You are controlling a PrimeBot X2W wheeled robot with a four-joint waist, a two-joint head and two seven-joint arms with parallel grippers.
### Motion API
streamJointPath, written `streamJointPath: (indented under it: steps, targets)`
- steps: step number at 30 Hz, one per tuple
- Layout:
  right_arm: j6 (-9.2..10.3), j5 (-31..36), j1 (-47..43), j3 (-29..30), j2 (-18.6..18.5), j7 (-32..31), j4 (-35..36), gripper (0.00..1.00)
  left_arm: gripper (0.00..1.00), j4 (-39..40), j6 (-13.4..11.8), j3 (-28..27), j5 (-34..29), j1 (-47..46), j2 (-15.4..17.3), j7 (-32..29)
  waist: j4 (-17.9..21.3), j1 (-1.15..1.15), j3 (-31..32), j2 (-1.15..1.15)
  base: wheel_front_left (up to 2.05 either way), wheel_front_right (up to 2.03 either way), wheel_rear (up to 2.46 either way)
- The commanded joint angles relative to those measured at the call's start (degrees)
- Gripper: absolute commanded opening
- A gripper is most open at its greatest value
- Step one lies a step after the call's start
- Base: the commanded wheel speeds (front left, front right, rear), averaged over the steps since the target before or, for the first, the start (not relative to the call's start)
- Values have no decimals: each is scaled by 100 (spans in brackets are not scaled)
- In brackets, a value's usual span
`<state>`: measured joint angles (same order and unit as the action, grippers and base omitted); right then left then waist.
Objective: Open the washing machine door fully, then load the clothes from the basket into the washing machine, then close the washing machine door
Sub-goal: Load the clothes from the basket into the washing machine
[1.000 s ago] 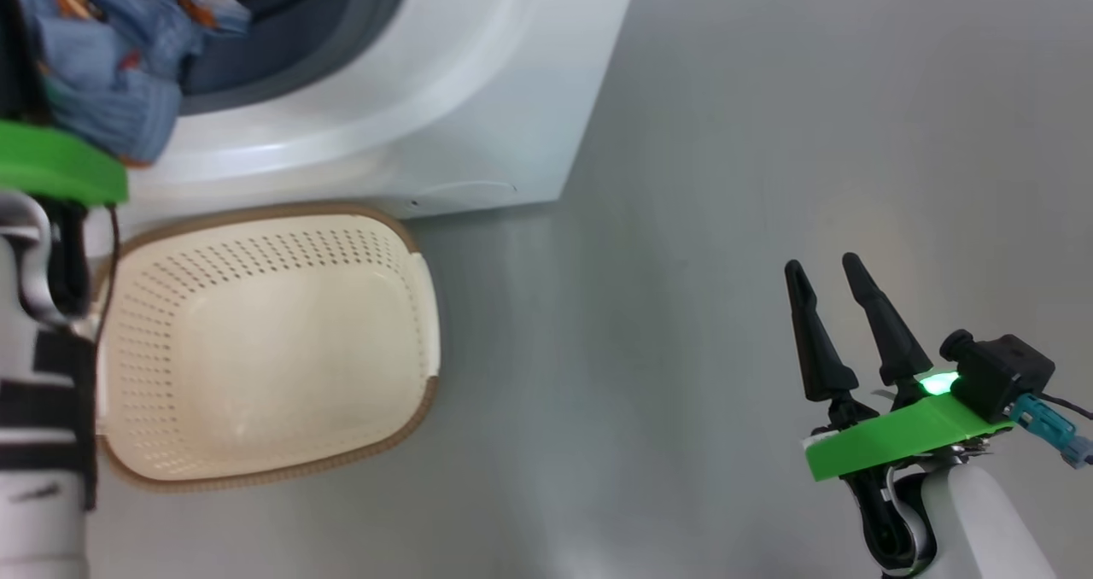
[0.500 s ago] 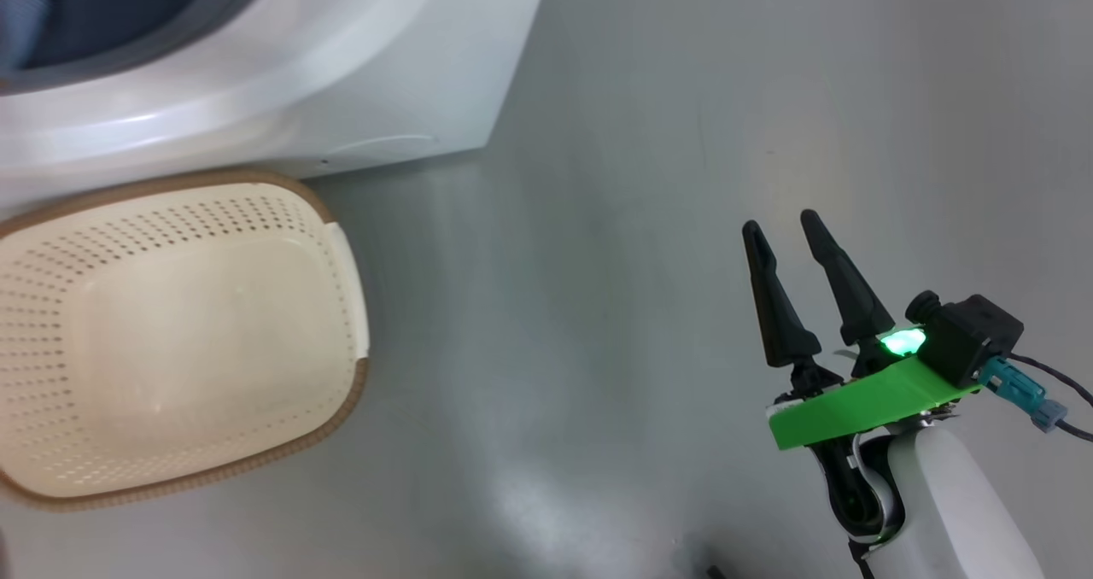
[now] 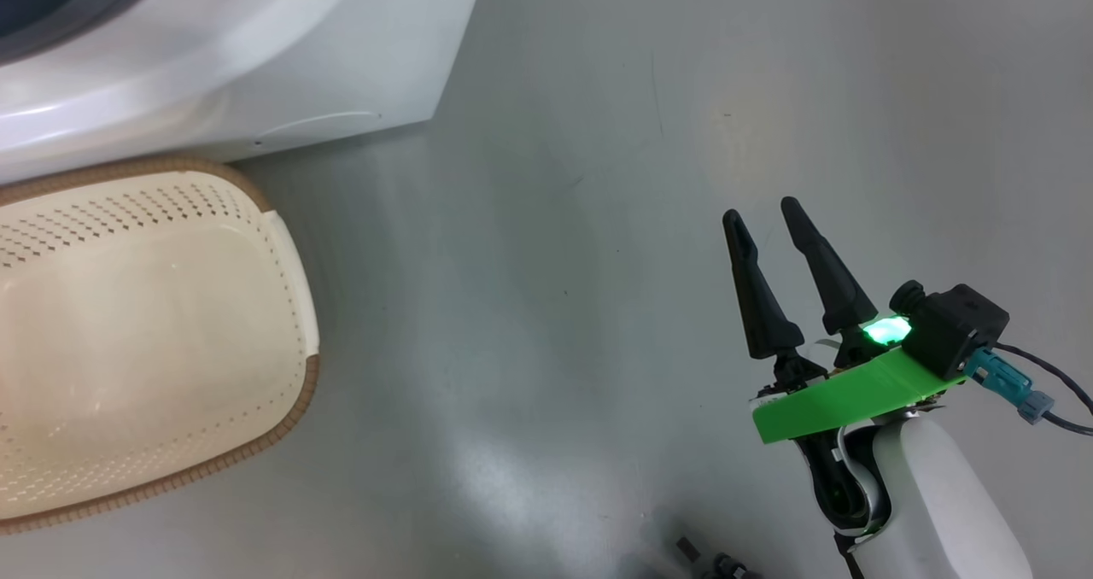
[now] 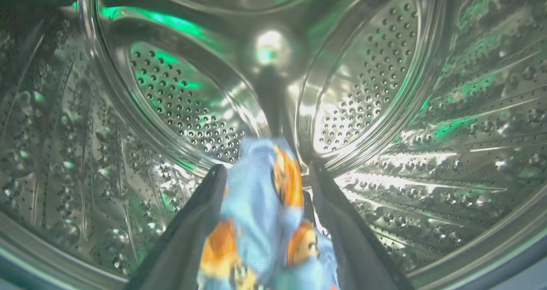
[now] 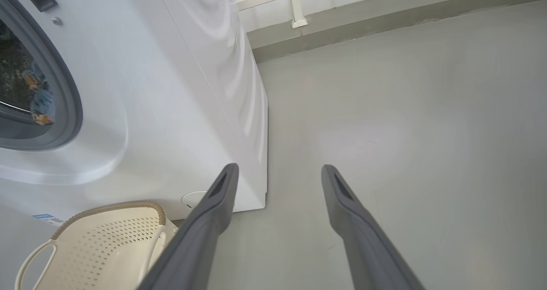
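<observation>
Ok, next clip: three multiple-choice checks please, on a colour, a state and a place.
1. Rim of the basket: A brown B green C black
2. The right gripper is: A shut, empty B shut on the basket C open, empty
3. The blue cloth is: A in the basket B in the drum, at the left gripper C in the right gripper
Key: 1 A, a brown woven band edges the cream wall; 2 C, its fingers stand apart with nothing between; 3 B, steel drum surrounds the cloth.
</observation>
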<state>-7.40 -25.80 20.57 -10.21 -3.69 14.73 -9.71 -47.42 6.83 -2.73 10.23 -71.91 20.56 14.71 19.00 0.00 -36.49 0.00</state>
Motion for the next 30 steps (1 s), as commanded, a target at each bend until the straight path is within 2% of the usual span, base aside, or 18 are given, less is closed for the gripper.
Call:
streamJointPath:
  steps: [1,14,30]
  targets:
    - [-9,-88,-14,-107,17,27,135,100,100,107,7,-87,-59,46,277,29,-10,0,-15,0,0,0,0]
    - [-9,-39,7,-39,-35,27,135,100,100,115,52,-275,-7,430,-33,29,-279,0,103,0,0,0,0]
    - [-9,40,-237,127,-403,27,55,100,100,1205,65,-253,-162,2415,-782,29,-1040,0,882,0,0,0,0]
